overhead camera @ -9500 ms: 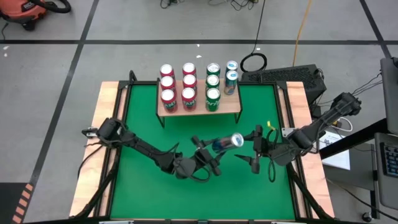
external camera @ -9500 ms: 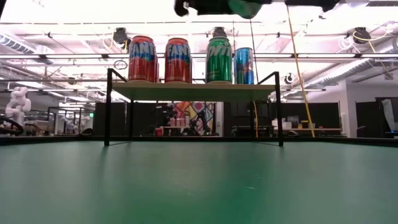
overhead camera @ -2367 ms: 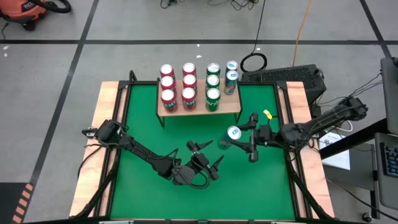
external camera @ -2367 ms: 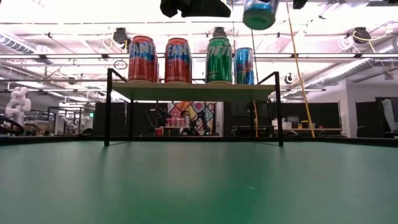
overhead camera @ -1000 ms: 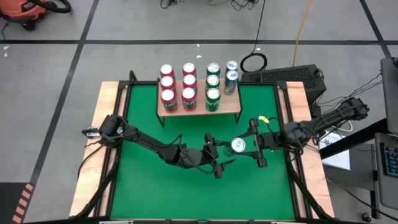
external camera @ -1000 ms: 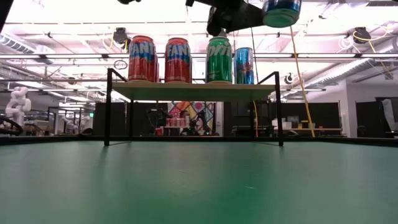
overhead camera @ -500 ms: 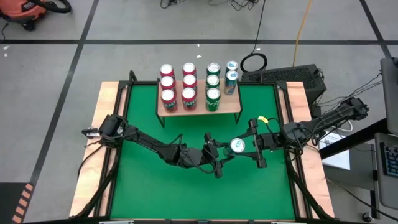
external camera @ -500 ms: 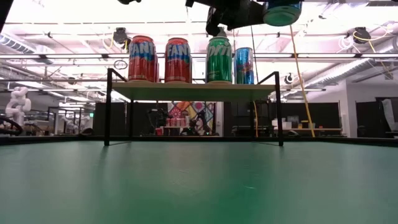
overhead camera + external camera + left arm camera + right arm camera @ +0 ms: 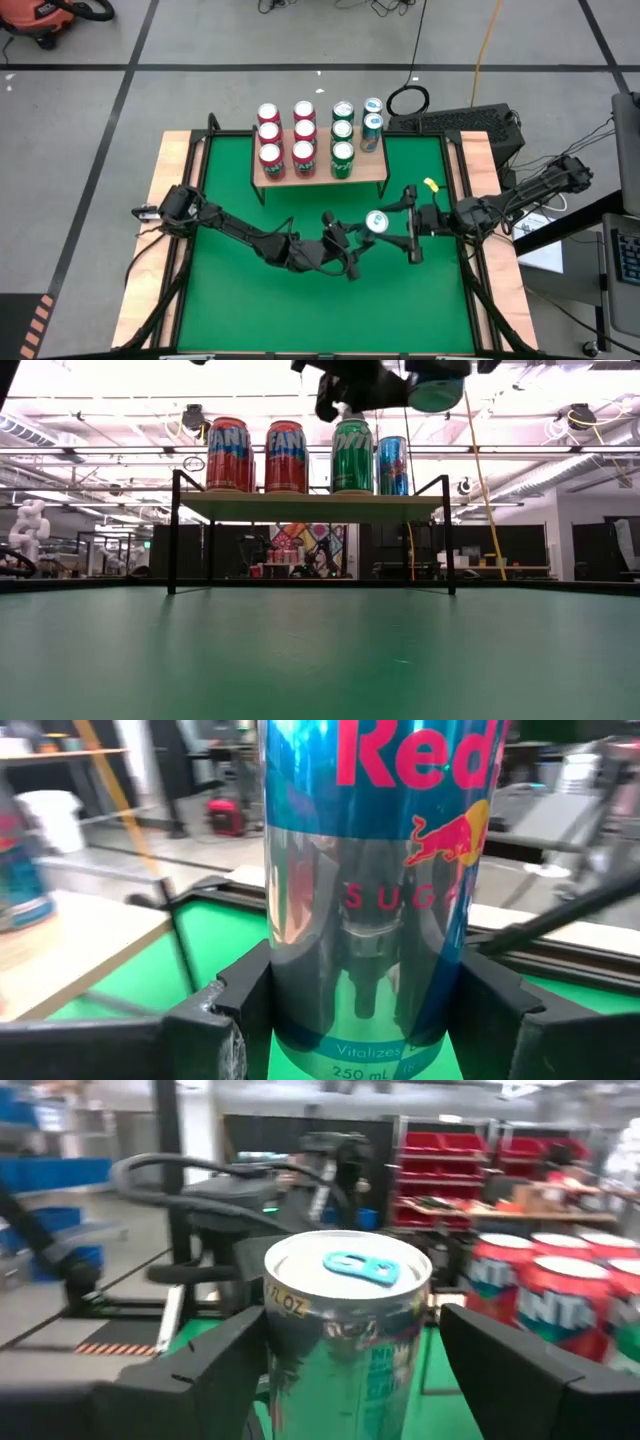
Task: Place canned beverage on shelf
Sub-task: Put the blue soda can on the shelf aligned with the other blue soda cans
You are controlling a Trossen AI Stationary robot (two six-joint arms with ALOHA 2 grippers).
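The canned beverage (image 9: pixel 376 221), a slim blue-and-silver can, hangs in the air over the middle of the green table (image 9: pixel 230 300), in front of the shelf (image 9: pixel 372 170). My left gripper (image 9: pixel 360 238) is shut on it. My right gripper (image 9: pixel 350 1370) is open, with a finger on each side of the same can. On one side a gap shows between finger and can. In the low view the can's bottom (image 9: pixel 435 395) shows at the top edge, above shelf height (image 9: pixel 310 507). My left gripper pinches the lower part of the can's body (image 9: pixel 300 1020) between its two fingers (image 9: pixel 235 1020), one on each side of the round wall. The fingers come in level from the table's left. The can stands roughly upright in the hold, lifted well clear of the table.
The light-wood shelf holds rows of red cans (image 9: pixel 268 152), green cans (image 9: pixel 342 152) and two blue cans (image 9: pixel 371 124). A bare patch of board (image 9: pixel 372 170) lies at its near right corner. A keyboard (image 9: pixel 455 122) sits beyond the table's far right.
My left gripper's fingers have closed in on the can and taken hold of it. The can has shifted a little toward the shelf and the table's left. My right wrist has rolled slightly while staying beside the can.
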